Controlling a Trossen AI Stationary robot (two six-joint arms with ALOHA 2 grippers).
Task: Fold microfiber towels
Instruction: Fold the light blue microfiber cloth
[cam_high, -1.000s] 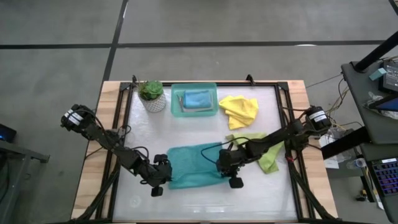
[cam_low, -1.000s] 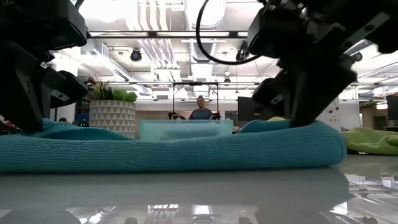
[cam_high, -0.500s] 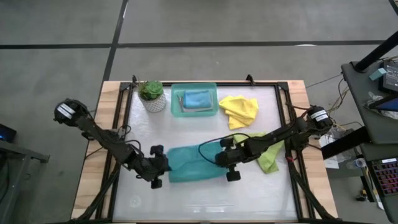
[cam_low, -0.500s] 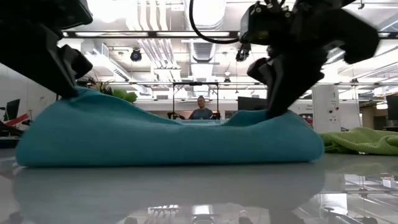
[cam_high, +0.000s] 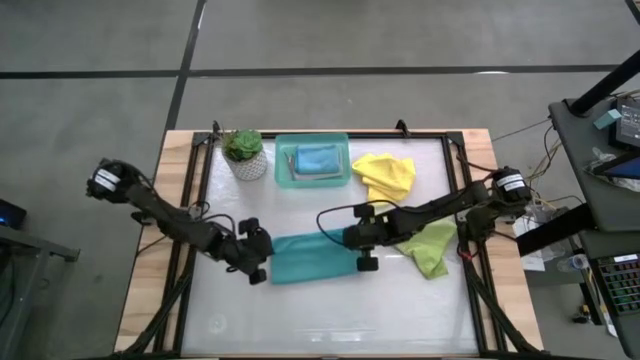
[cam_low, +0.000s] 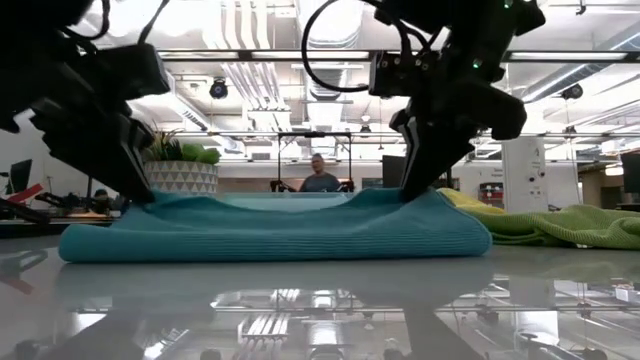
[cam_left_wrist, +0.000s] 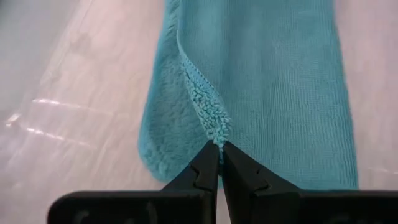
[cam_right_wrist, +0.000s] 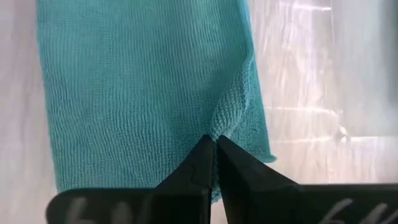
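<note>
Folded teal towel (cam_high: 312, 261) lies between left tool (cam_high: 262, 262) and right tool (cam_high: 357, 249), both pinching it.

Teal-blue towel (cam_high: 312, 258); yellow towel (cam_high: 385, 176); lime green towel (cam_high: 430, 246); pot (cam_high: 247, 163) white, seemingly triangle-patterned; teal tray (cam_high: 284, 160).

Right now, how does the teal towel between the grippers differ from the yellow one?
The teal towel lies folded in a flat strip at mid-table, pinched by the left gripper and right gripper; the yellow towel lies crumpled and untouched beside the tray. Both rest on the table.
</note>
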